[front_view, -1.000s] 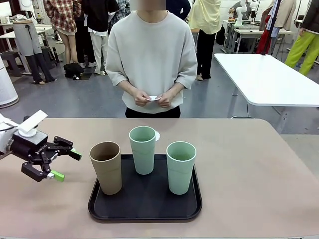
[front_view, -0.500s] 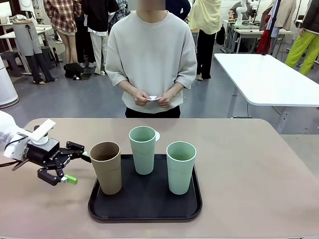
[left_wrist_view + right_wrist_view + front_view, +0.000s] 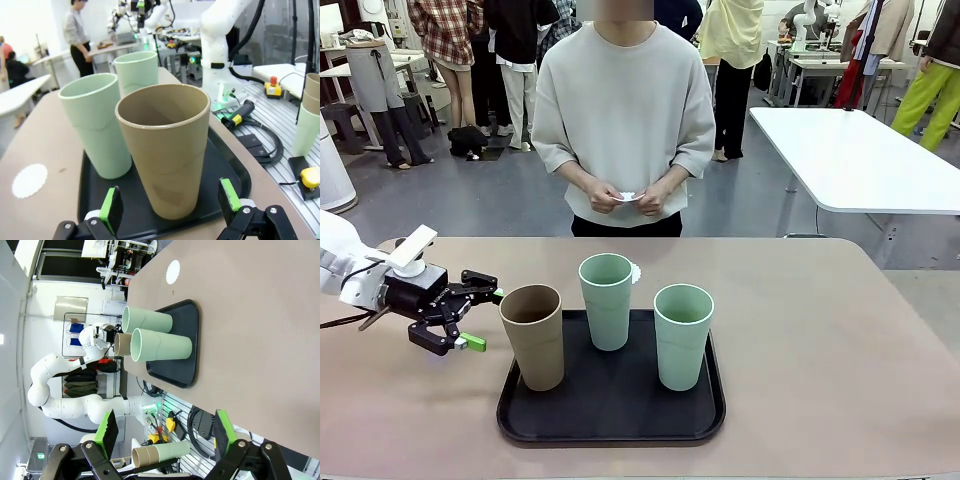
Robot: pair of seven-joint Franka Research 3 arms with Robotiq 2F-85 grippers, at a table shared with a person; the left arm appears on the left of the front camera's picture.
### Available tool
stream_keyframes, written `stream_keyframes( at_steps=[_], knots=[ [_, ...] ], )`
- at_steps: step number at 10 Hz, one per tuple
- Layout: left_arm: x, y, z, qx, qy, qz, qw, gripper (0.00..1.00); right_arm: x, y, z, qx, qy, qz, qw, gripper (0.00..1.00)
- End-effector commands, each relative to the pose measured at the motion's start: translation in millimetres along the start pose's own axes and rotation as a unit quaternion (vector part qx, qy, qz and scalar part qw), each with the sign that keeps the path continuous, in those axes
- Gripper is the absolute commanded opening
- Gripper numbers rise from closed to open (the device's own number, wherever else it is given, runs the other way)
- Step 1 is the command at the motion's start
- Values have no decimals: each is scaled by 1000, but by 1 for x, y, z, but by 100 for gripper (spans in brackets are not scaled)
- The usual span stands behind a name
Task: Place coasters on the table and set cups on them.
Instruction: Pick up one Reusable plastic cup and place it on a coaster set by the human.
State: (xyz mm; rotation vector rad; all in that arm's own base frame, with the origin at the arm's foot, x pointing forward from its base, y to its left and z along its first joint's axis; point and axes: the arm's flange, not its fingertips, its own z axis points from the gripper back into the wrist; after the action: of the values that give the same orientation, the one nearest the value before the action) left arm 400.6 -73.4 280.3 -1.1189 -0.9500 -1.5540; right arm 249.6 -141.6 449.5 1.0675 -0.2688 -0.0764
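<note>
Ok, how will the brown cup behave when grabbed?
The brown cup is tall and narrow-based, so it probably tips if nudged high. It looks empty, so it is likely light. Its matte wall should hold well in the left gripper.

Left claw [image 3: 485,319] held low and level, its 2 fingers spread wide — right claw [image 3: 165,426] likewise agape.

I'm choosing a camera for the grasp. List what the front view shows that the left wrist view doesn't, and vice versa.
Front: a person holding a coaster, and the open left gripper from the side, next to the brown cup. Left wrist: spare cups stacked beyond the table, and the right arm's base. Both: brown cup, green cups, tray, table.
</note>
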Motion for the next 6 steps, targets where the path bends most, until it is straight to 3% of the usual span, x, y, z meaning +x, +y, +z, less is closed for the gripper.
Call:
stream_keyframes(
  at_steps=[1, 3, 6],
  knots=[
    [-6, 6, -7, 20, 1, 2, 1000, 100, 1, 0, 0, 8, -2, 2, 1000, 100],
    [4, 2, -11, 35, 25, 51, 998, 100, 1, 0, 0, 8, -2, 2, 1000, 100],
    [6, 2, -14, 22, 18, 41, 999, 100, 1, 0, 0, 8, -2, 2, 1000, 100]
  ],
)
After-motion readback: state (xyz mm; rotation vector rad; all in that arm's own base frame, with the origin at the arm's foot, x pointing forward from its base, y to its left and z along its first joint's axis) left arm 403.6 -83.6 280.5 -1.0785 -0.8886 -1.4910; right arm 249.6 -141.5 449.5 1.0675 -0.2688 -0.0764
